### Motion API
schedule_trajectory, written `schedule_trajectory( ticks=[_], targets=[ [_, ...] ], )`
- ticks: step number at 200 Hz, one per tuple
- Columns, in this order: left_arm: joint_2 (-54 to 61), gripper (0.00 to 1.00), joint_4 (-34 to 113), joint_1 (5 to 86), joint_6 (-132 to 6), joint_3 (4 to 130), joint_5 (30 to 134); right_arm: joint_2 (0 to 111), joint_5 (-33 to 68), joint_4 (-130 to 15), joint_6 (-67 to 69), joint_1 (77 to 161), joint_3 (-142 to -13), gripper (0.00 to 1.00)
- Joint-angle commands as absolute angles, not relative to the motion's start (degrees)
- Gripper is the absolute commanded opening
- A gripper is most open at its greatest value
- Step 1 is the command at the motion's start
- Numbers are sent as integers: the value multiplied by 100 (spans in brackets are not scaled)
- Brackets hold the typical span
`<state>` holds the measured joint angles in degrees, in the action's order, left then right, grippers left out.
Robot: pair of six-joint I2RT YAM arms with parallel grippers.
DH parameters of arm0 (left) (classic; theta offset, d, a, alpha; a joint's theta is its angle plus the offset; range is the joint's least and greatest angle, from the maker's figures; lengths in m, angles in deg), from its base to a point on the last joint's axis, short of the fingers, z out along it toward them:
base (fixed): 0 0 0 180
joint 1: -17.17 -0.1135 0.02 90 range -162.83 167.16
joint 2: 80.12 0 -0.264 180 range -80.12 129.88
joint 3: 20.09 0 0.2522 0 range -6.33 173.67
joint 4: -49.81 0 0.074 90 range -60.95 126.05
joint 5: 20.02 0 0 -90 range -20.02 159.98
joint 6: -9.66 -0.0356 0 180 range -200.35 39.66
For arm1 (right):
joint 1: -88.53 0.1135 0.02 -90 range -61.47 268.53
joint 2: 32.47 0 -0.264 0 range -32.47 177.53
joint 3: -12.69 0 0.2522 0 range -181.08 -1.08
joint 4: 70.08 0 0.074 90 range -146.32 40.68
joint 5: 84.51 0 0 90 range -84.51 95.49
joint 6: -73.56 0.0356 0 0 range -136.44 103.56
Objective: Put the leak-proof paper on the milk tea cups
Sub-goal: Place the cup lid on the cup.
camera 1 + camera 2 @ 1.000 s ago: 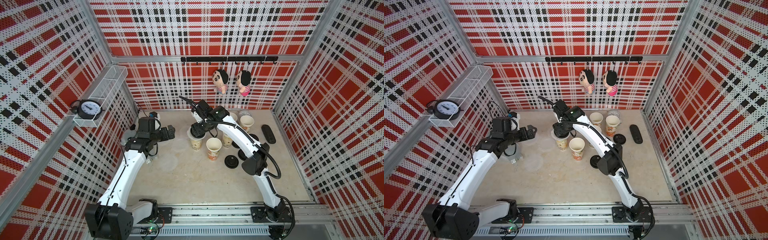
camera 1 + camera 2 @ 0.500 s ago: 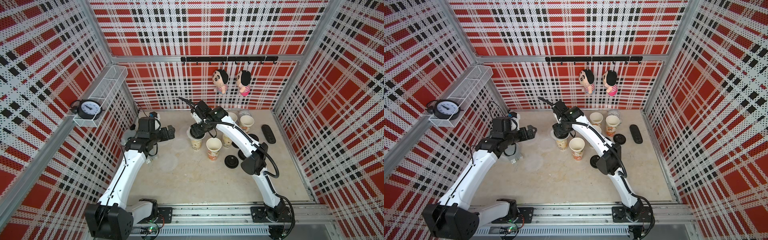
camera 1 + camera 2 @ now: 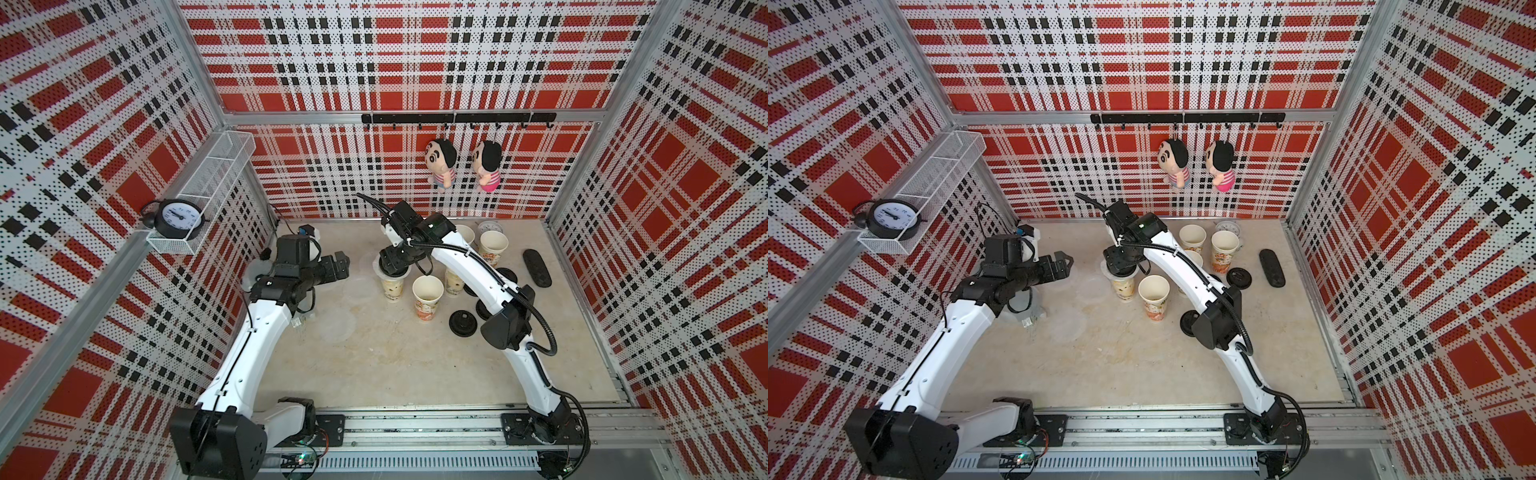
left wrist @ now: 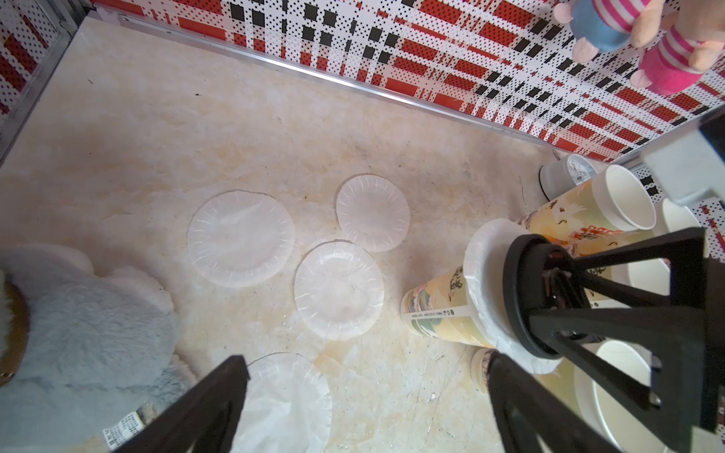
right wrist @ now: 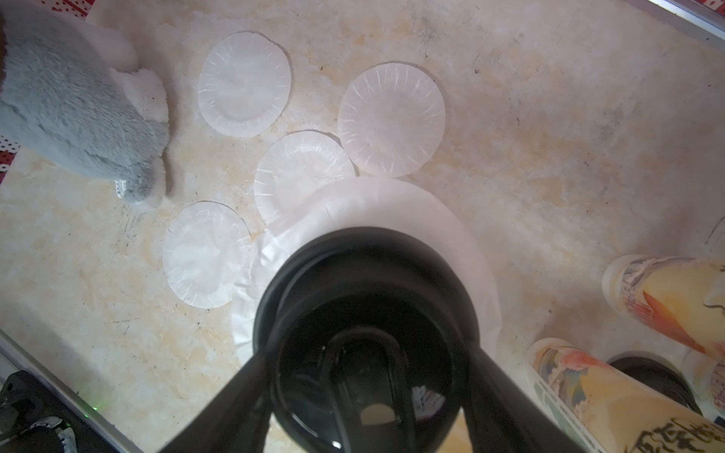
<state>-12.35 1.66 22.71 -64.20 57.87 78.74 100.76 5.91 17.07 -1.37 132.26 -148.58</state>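
Observation:
Several milk tea cups stand at the back middle of the table. The leftmost cup (image 3: 392,289) (image 3: 1123,289) (image 4: 435,310) has a sheet of leak-proof paper (image 4: 482,274) (image 5: 392,204) draped over its mouth. A black lid (image 4: 525,298) (image 5: 365,274) sits on that sheet. My right gripper (image 3: 394,266) (image 3: 1121,266) (image 5: 368,353) points down over it, its fingers against the lid's sides. Several loose sheets (image 4: 240,237) (image 5: 391,117) lie flat to the left. My left gripper (image 3: 338,266) (image 3: 1065,264) (image 4: 365,364) hovers open and empty above them. Four more cups (image 3: 427,297) (image 3: 493,247) (image 3: 1192,239) stand open.
Black lids (image 3: 462,328) (image 3: 505,274) and a black oblong object (image 3: 537,268) lie right of the cups. A small white alarm clock (image 3: 490,227) stands at the back wall. A grey plush toy (image 4: 78,313) (image 5: 70,110) sits at the left wall beside the sheets.
Almost nothing has moved. My right gripper stays over the paper-covered cup with the lid, shifting only slightly, and the left arm holds still.

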Motion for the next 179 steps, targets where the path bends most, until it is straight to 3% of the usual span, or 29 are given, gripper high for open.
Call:
schedule_trajectory(
  ticks=[1, 179],
  targets=[
    [-1359, 98, 129, 2200, -6523, 5723, 7863, 10182, 622, 1683, -130, 13274, -14987, 75],
    [-1345, 98, 136, 2182, -6549, 5695, 7965, 10175, 734, 1570, -42, 13318, -14981, 81]
  ],
)
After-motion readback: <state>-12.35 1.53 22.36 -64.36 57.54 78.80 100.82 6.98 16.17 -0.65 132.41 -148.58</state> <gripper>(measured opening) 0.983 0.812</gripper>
